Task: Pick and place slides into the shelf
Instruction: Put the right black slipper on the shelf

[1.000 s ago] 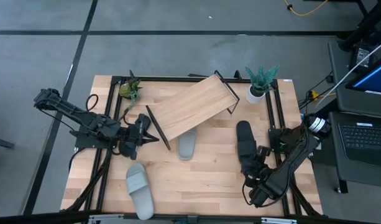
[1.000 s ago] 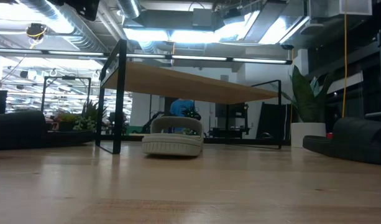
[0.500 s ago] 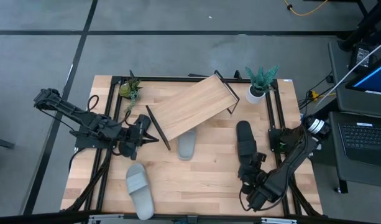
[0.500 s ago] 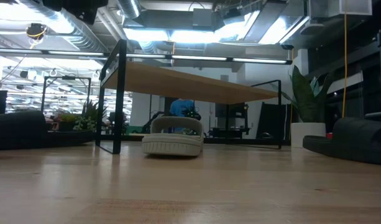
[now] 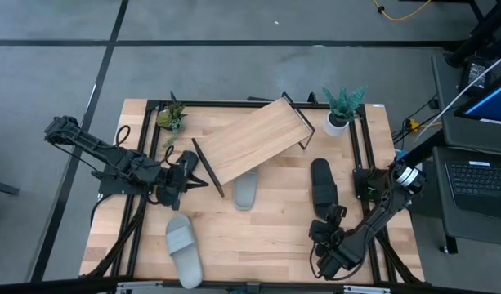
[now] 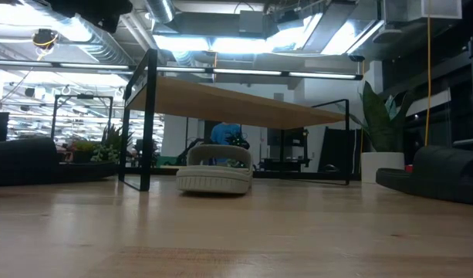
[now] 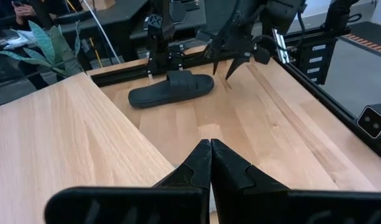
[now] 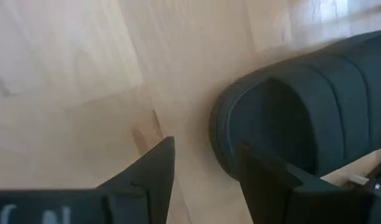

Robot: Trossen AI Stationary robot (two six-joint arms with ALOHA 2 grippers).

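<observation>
Black slide [image 5: 321,187] lies on the tabletop [image 5: 275,229] just ahead of your right end effector [image 5: 329,217], fingers parted, empty. Left end effector [image 7: 210,163] waits, pinched closed. Risk: a shallow bite on the rounded rim could slip before reaching the shelf [image 5: 254,140].

The shelf [image 5: 254,139] is smooth pale wood on black wire; the black slide [image 7: 171,89] looks matt and rubbery.

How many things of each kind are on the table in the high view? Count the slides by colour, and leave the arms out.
Light grey slides: 2
Black slides: 2
Shelf: 1
Potted plants: 2
Total: 7
</observation>
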